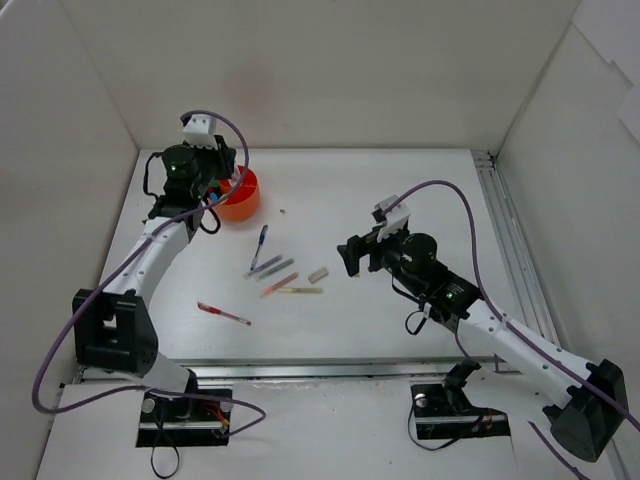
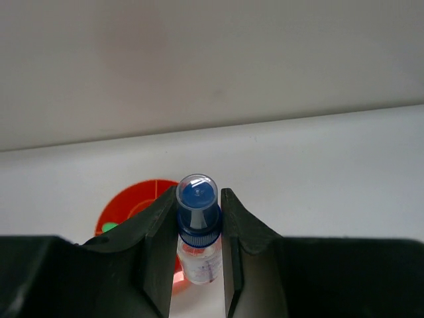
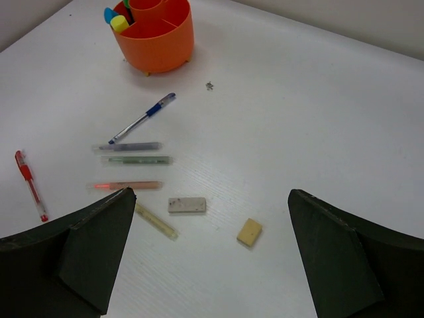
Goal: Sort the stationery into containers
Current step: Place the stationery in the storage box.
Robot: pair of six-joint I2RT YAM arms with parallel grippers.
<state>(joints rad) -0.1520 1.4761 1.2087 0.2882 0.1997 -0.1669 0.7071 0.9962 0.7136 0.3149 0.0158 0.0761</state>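
My left gripper (image 1: 215, 187) (image 2: 199, 197) is shut on the clear blue-capped tube (image 2: 197, 255), holding it above the orange organizer (image 1: 241, 197) (image 2: 132, 204). The organizer (image 3: 156, 38) holds capped highlighters (image 3: 116, 20). My right gripper (image 1: 350, 258) (image 3: 212, 193) is open and empty above two erasers, one grey (image 3: 186, 205) (image 1: 318, 274) and one beige (image 3: 250, 232). On the table lie a blue pen (image 1: 261, 243) (image 3: 142, 118), thin grey (image 3: 127, 146), green (image 3: 136, 159), red-orange (image 3: 126, 185) and yellow (image 3: 156, 221) pens, and a red pen (image 1: 223, 314) (image 3: 30, 184).
White walls enclose the table at the back and both sides. A metal rail (image 1: 510, 250) runs along the right edge. A small dark speck (image 3: 209, 85) lies right of the organizer.
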